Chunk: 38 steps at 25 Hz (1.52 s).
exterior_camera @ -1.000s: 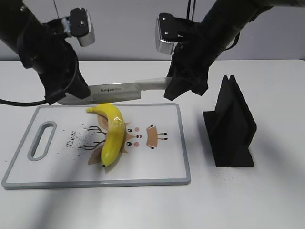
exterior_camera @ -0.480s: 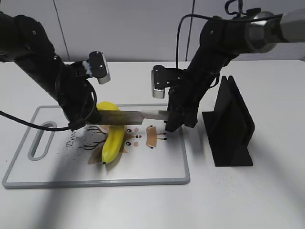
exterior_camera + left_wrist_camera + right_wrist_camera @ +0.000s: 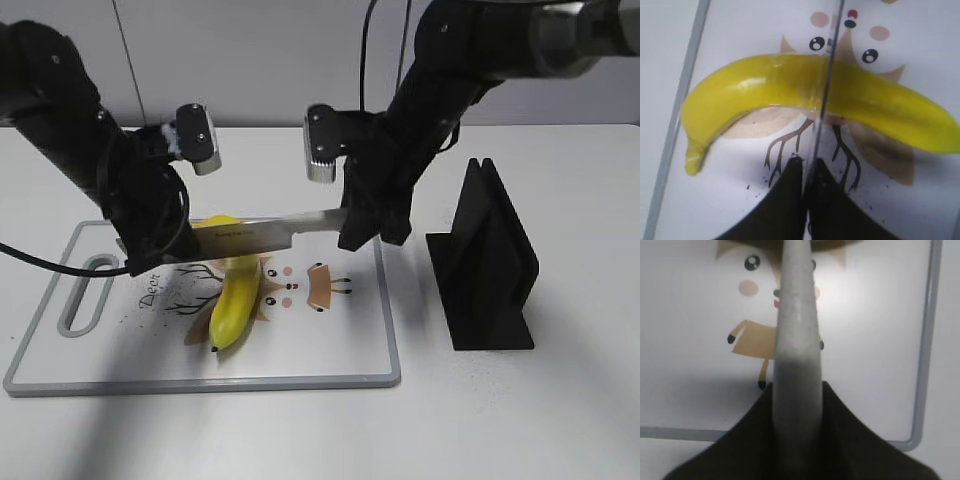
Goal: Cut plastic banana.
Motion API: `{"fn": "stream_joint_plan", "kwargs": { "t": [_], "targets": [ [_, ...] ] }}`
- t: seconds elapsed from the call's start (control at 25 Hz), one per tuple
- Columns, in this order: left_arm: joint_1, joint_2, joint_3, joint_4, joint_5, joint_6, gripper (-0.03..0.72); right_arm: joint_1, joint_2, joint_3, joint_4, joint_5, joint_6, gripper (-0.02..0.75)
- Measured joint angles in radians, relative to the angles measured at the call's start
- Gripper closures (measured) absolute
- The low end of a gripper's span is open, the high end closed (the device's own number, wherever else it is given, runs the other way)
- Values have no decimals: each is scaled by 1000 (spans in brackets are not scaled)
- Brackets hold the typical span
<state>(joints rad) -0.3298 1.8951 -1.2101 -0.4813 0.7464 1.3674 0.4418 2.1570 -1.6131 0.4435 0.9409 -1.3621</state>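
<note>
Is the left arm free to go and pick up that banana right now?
Probably not. Its tool is shut on the knife blade tip, which lies across the banana; it would need to let go first.

Knife [image 3: 270, 232] lowered from above board onto banana [image 3: 232, 300].

Two arms holding a knife [image 3: 270, 232] across the plastic banana [image 3: 235, 292] on the cutting board [image 3: 330, 340].

Left gripper [image 3: 165, 240] is clamping the blade's tip end; right gripper [image 3: 368, 222] is gripping the handle end, w/ the blade running roughly level btwn them and sloping slightly down toward the left. Blade is crossing the banana's upper part, near its stem end; can't tell if it's touching. Banana is lying lengthwise on the board's deer print, dark tip pointing toward the near edge. Board is sitting on the white surface [image 3: 520, 420], handle slot at left. A black knife stand [image 3: 485, 262] is standing upright just right of the board, apart from it.
</note>
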Motion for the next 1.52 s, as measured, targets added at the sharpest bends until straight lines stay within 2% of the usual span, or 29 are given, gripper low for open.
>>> {"fn": "stream_joint_plan", "kwargs": {
  "t": [0.32, 0.6, 0.68, 0.8, 0.92, 1.0, 1.16, 1.28, 1.32, 1.44, 1.52],
  "targets": [
    [1, -232, 0, 8, 98, -9, 681, 5, -198, 0, 15, 47, 1, 577],
    [1, -266, 0, -3, 143, -13, 666, 5, -215, 0, 29, 82, 0, 577],
    [1, -266, 0, -5, 144, -13, 599, 5, -215, 0, 28, 83, 2, 577],
    [3, -266, 0, -6, 140, -15, 397, 5, -215, 0, 8, 82, 12, 577],
    [13, -269, -8, -10, 115, -30, 146, 3, -215, 0, -17, 91, 19, 577],
    [25, -278, -29, -10, 74, -105, 76, 3, -215, 0, -41, 108, 51, 577],
    [88, -311, -84, 33, 34, -379, 48, 1, -215, -20, -137, 133, 288, 577],
    [143, -322, -124, 148, 88, -635, 48, 0, -215, -100, -179, 176, 493, 577],
    [161, -322, -133, 201, 122, -756, 48, -1, -215, -126, -183, 207, 535, 577],
    [218, -322, -141, 326, 225, -1014, 54, -1, -218, -208, -187, 268, 649, 577],
    [259, -322, -141, 362, 325, -1100, 61, -1, -223, -250, -194, 272, 756, 577]
  ]
}}
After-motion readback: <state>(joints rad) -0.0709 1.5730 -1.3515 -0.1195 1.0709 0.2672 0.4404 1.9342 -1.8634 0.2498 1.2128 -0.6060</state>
